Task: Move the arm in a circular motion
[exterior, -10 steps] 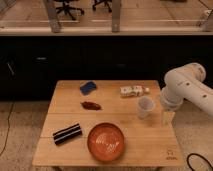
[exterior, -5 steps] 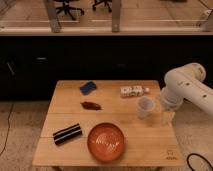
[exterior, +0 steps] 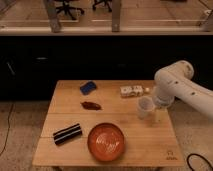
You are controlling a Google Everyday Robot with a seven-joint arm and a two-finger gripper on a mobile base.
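The large glossy white tubular robot arm (exterior: 186,87) is seen entering from the right edge of the frame, bent at a rounded joint and turned down over the right side of the light wooden table (exterior: 60,152), where its gripper (exterior: 156,112) is held well above the tabletop near a white cup (exterior: 144,107) (whether the gripper is spread or pressed together cannot be told). Towards the centre and left, a small white bottle (exterior: 131,91), a blue pad (exterior: 88,87), a dark red-brown lump (exterior: 91,105), a black striped bar (exterior: 67,133) and an orange-red round bowl (exterior: 106,142) are laid out, all apart from the arm.
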